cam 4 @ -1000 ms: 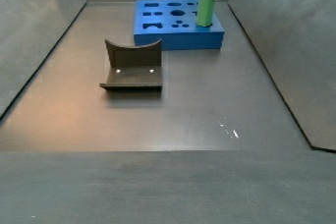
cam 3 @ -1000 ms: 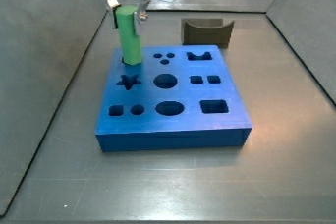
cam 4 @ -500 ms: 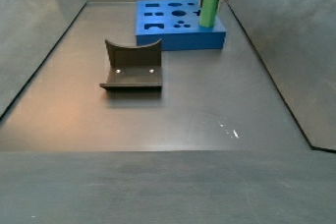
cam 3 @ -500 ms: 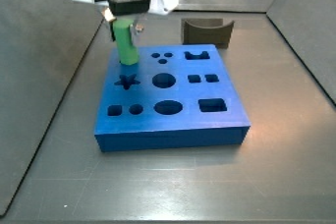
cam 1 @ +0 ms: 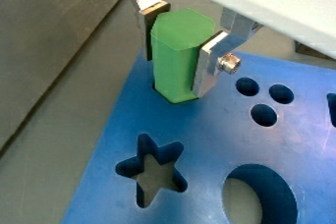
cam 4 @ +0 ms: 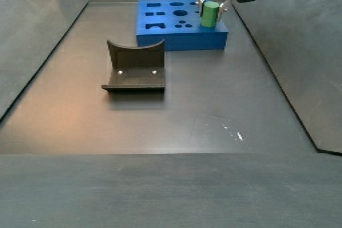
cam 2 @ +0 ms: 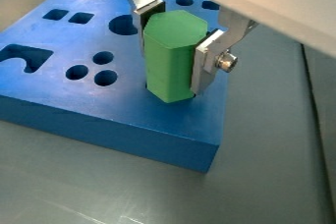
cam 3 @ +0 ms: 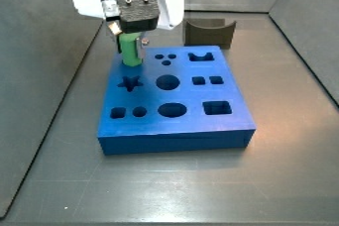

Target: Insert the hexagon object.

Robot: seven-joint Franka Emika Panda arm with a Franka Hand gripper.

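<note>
The hexagon object [cam 1: 178,56] is a bright-green six-sided peg. It stands upright with its lower end sunk into a hole near a corner of the blue block [cam 1: 105,130], beside the star-shaped hole [cam 1: 157,169]. My gripper [cam 1: 184,36] is shut on the peg's upper part, one silver finger on each side. Both wrist views show this grip: gripper [cam 2: 175,41], peg [cam 2: 171,61], block [cam 2: 79,100]. In a side view only a short length of peg [cam 3: 127,50] shows between the gripper [cam 3: 129,35] and the block [cam 3: 179,106]. Another side view shows the peg [cam 4: 211,14] under the gripper [cam 4: 214,3].
The blue block [cam 4: 181,27] has several other shaped holes: round, square, star and slot. A dark grey curved holder [cam 3: 208,32] stands behind the block on the grey floor, and shows in a side view [cam 4: 134,67]. Grey walls slope up around the floor.
My gripper has come down with the peg. The peg's lower end has gone into the block's hole, so much less green shows above the block than a second ago.
</note>
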